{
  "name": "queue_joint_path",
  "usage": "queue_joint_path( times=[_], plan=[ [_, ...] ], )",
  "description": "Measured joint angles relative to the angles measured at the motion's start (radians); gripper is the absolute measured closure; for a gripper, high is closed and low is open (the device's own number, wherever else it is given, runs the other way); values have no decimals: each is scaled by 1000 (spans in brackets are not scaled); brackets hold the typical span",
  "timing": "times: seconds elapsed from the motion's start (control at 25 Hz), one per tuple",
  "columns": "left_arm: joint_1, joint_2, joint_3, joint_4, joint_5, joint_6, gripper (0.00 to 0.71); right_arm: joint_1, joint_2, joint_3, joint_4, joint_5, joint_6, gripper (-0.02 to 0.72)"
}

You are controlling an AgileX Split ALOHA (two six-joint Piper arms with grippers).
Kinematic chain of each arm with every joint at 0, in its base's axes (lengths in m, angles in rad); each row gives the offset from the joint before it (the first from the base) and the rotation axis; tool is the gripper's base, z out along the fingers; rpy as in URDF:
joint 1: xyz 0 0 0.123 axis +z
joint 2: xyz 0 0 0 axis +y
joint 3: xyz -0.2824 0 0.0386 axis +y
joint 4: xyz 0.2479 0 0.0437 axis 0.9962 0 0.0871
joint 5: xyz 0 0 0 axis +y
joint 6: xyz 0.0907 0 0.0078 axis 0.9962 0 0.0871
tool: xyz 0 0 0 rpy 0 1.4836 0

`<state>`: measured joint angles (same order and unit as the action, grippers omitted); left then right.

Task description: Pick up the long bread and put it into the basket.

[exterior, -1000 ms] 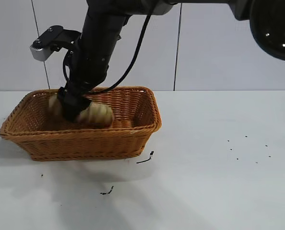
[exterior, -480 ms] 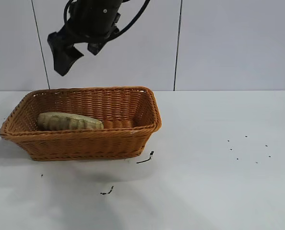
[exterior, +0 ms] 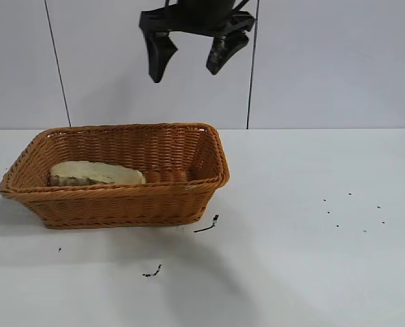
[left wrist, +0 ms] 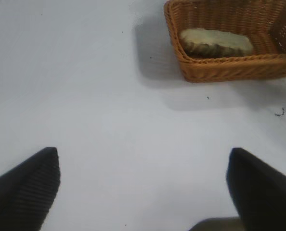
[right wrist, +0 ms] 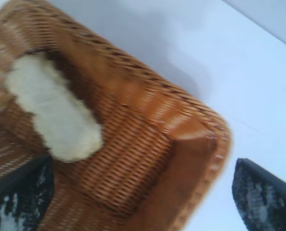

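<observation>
Wicker basket (exterior: 189, 178) holds your long bread (exterior: 97, 174) at 9 o'clock; right tool (exterior: 189, 58) hangs above, fingers apart.

You see the long bread (exterior: 97, 174), a pale tan loaf, lying flat on its side inside the basket (exterior: 189, 187), toward its left end. The basket is rectangular, orange-brown woven wicker, standing upright.
</observation>
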<state>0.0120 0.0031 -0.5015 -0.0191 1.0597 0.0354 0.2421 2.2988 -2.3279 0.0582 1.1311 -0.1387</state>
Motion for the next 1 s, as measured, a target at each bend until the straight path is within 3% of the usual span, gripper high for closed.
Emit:
queue_joint_path(
  times=[0.4, 0.76, 1.0],
  plan=[
    [0, 0, 0, 0, 0, 0, 17, -215, 0, 0, -2, 59, 17, 14],
    [0, 0, 0, 0, 0, 0, 17, -222, -47, 13, 10, 77, 21, 14],
    [0, 0, 0, 0, 0, 0, 17, -222, -233, 174, 8, 77, 27, 14]
  ],
)
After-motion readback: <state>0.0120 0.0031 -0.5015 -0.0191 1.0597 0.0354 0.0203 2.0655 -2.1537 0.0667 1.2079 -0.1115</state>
